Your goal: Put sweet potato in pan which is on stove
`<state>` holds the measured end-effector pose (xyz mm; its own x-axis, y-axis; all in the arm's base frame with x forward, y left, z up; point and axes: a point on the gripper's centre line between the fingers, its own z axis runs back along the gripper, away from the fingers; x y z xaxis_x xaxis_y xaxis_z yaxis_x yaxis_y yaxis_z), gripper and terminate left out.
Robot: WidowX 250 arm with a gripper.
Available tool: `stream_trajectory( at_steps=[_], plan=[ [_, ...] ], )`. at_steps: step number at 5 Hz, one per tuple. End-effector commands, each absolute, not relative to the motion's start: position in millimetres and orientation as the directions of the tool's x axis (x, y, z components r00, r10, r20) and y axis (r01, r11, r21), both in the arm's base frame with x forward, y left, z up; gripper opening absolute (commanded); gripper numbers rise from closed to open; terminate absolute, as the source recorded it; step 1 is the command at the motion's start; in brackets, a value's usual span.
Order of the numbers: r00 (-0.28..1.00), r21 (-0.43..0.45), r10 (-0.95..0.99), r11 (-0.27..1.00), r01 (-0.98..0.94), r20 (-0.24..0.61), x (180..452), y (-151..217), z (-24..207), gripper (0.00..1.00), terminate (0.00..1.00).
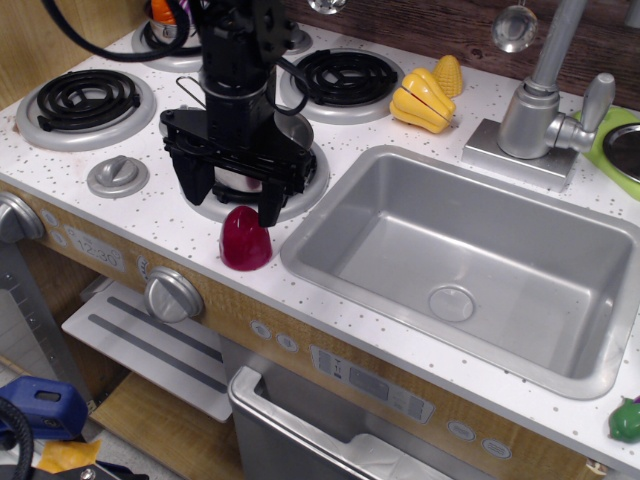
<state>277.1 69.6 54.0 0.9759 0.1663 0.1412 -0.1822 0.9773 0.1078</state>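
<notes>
While the black gripper (234,192) hung with fingers spread wide and empty over the shiny silver pan (238,180), the glossy dark-red domed sweet potato (245,238) stood upright just below it, toward the counter's front edge.

Toy kitchen: stove (88,96), sink (470,250), probably faucet (545,105).

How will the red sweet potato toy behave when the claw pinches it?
The sweet potato looks glossy and domed, so fingers may slip off its curved sides. It stands on a flat end, so it probably won't roll. It appears to be stiff, light plastic.
</notes>
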Motion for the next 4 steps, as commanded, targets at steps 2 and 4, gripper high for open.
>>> stream_trajectory(
  at_steps=[2, 4],
  plan=[
    [0.967, 0.029, 0.148, 0.987, -0.158, 0.207, 285.2, 87.1, 31.3, 1.00, 0.00],
    [0.959, -0.056, 0.168, 0.986, -0.160, 0.228, 283.9, 85.8, 11.4, 1.00, 0.00]
  ],
)
